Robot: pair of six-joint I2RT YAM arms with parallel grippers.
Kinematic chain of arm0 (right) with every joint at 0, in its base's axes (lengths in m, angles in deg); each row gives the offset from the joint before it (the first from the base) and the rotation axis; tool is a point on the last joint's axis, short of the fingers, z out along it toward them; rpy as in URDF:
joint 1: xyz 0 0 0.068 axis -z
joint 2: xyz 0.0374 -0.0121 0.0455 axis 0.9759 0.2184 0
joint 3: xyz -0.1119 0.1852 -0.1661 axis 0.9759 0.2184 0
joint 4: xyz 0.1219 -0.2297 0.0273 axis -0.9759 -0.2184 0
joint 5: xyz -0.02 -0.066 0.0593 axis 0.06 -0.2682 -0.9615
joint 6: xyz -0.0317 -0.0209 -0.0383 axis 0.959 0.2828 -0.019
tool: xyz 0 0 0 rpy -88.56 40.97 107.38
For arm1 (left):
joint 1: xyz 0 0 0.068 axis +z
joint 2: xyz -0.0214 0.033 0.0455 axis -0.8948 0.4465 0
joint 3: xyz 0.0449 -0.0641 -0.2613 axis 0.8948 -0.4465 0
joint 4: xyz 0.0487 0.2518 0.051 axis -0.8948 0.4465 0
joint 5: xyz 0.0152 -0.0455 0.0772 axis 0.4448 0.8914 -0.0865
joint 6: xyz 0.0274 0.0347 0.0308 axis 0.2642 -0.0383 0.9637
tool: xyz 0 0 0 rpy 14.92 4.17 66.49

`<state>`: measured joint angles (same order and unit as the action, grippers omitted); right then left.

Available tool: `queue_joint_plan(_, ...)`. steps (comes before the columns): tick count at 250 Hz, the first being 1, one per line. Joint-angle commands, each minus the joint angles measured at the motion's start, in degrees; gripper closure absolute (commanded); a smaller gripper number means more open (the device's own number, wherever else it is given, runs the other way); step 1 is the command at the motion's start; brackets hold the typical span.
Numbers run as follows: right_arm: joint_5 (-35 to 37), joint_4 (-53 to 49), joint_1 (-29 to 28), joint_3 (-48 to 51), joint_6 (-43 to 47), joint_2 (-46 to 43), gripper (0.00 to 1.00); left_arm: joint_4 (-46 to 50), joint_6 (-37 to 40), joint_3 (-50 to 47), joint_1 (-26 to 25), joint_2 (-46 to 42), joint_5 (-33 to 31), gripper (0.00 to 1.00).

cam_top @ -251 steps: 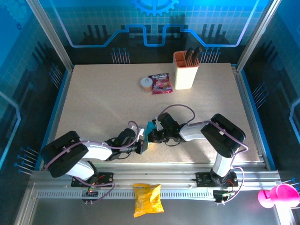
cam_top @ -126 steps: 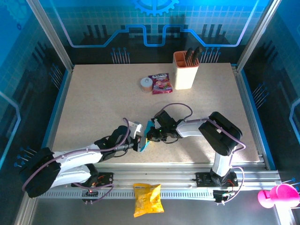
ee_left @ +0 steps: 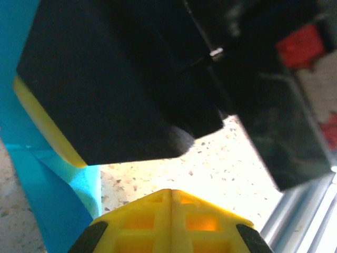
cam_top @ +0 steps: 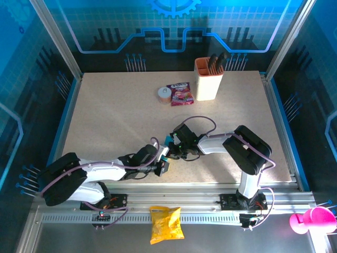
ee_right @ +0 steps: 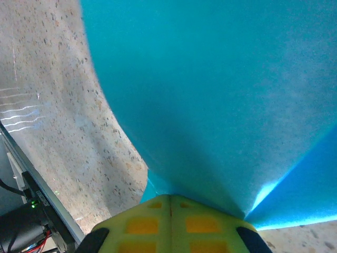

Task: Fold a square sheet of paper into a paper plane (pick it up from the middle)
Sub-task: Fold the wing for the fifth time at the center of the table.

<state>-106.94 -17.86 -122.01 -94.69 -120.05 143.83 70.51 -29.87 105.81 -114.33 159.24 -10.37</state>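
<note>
Paper first: the square sheet of paper [ee_right: 210, 95] is up off the table [cam_top: 116, 121], well in front of the cream holder [cam_top: 207, 79] and a little to its left, where both claws meet. The right gripper [ee_right: 169, 203] is closed on the sheet's edge, and the blue fans out from its yellow fingertips. The left gripper [ee_left: 171, 206] is squeezed tight with nothing between its pads; the sheet lies just off to its side.

I'd judge the pick-up done and the folding begun. A crease shows near the right claw's tips, but there is no narrow dart shape that I can see, so most folds look undone.

Counting from big to small:
- One table.
- Two arms, the left arm [cam_top: 100, 171] and the right arm [cam_top: 231, 145].
- One holder, with dark handles in it that I can't count.
- One yellow crisp bag [cam_top: 166, 224], far in front of the holder, past the table edge.
- One red-purple snack packet [cam_top: 180, 94], just left of the holder.
- One small roll [cam_top: 164, 94], left of the holder beyond the packet.
- One blue sheet, only a sliver from above.
</note>
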Motion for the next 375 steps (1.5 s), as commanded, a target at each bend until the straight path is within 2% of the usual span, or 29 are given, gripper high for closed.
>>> queue_joint_plan(1, 5.7, -10.8, -0.4, 2.8, -0.5, 5.6, 1.0, -1.0, 1.2, 1.4, -0.1, 1.9, -3.3, 1.0)
queue_joint_plan(35, 5.9, -11.6, -0.3, 2.5, -0.8, 6.2, 1.0, 0.0, -0.6, 0.9, 0.6, 3.6, -7.0, 1.0)
queue_joint_plan(94, 6.2, -12.4, -0.2, 2.0, -1.3, 7.0, 1.0, -1.3, -5.9, -3.0, 2.9, 4.0, -8.3, 1.0)
queue_joint_plan(179, 5.8, -12.2, 1.5, 1.5, -0.7, 5.9, 1.0, -4.7, -14.5, -7.3, 6.5, 6.3, -4.5, 1.0)
queue_joint_plan(247, 3.7, -10.5, 5.2, 0.2, 1.0, 4.3, 1.0, -5.0, -22.7, -9.6, 7.0, 10.5, -4.1, 1.0)
queue_joint_plan(278, 2.4, -9.3, 6.7, -0.4, 1.2, 4.1, 0.94, -5.5, -25.0, -10.4, 7.3, 12.9, -4.2, 1.0)
queue_joint_plan(338, 0.0, -8.3, 10.1, -1.2, 2.5, 2.6, 0.72, -8.1, -28.5, -11.6, 8.0, 16.9, -3.4, 1.0)
queue_joint_plan(375, -1.0, -8.1, 12.9, -1.7, 3.3, 2.0, 0.7, -9.4, -28.8, -11.7, 8.0, 18.5, -2.9, 1.0)
